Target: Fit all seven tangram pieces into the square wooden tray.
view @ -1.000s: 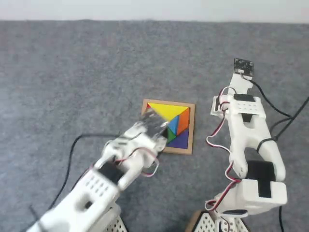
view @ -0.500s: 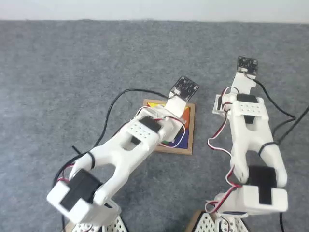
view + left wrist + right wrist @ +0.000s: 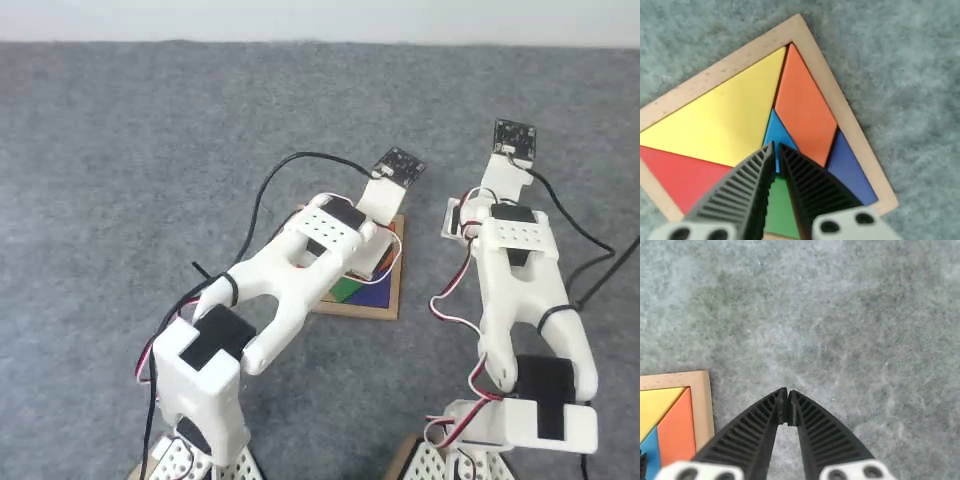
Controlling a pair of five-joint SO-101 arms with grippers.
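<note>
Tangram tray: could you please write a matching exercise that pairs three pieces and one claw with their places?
1 orange parallelogram piece
2 small light-blue triangle piece
3 green piece
4 right claw

A shut above grey carpet beside wooden tray
B at left claw tips
C between yellow triangle and dark-blue piece
D partly under left claw's fingers

Pairs: 1-C, 2-B, 3-D, 4-A

Light: bright, even, diffuse, from above. Shadows: soft, faint, beneath left arm [image 3: 290, 270] over tray [image 3: 396, 272]. Glare: slight sheen on yellow piece [image 3: 720, 115].
</note>
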